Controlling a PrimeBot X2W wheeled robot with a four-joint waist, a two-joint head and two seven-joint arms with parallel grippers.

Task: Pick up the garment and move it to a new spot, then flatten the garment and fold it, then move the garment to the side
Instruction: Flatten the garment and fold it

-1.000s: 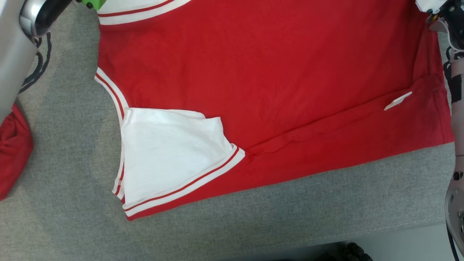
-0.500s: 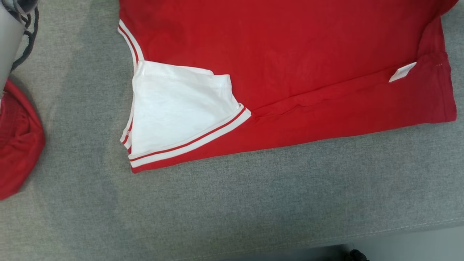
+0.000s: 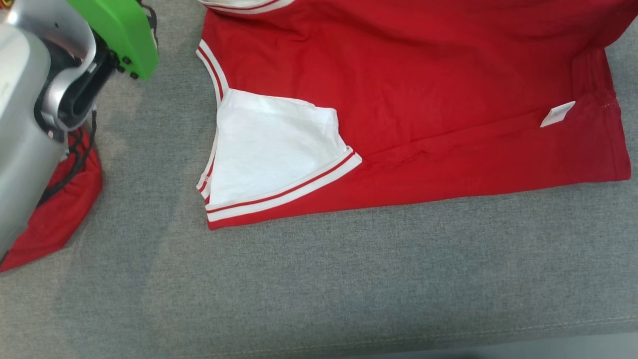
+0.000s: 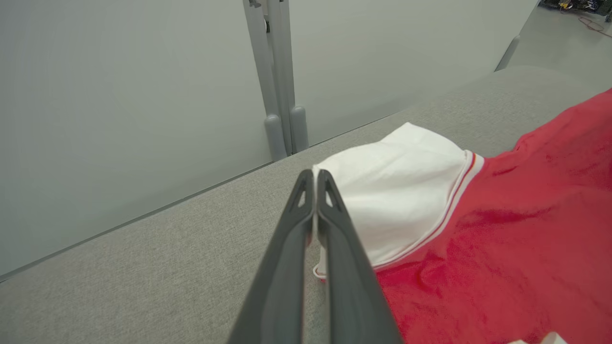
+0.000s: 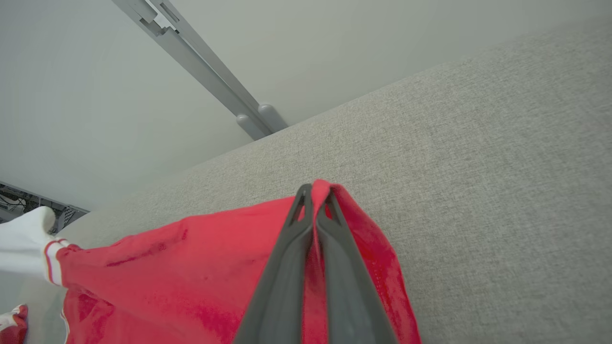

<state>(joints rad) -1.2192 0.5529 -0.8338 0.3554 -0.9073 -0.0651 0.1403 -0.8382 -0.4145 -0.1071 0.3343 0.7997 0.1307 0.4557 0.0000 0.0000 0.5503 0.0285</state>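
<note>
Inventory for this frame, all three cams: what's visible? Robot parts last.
shirt: 1, red with white sleeves and striped trim, spread on the surface
tag: 1, white, on the shirt near its right end
cloth: 1, red, at the surface's left edge, partly under the left arm
surface: 1, grey fabric, under everything
wall: 1, pale grey, behind the surface
post: 1, grey, against the wall
left arm: 1, silver with a green part, upper left of head view
left gripper: 1, dark, jaws shut on the white sleeve's edge
right gripper: 1, dark, jaws shut on a red shirt corner
</note>
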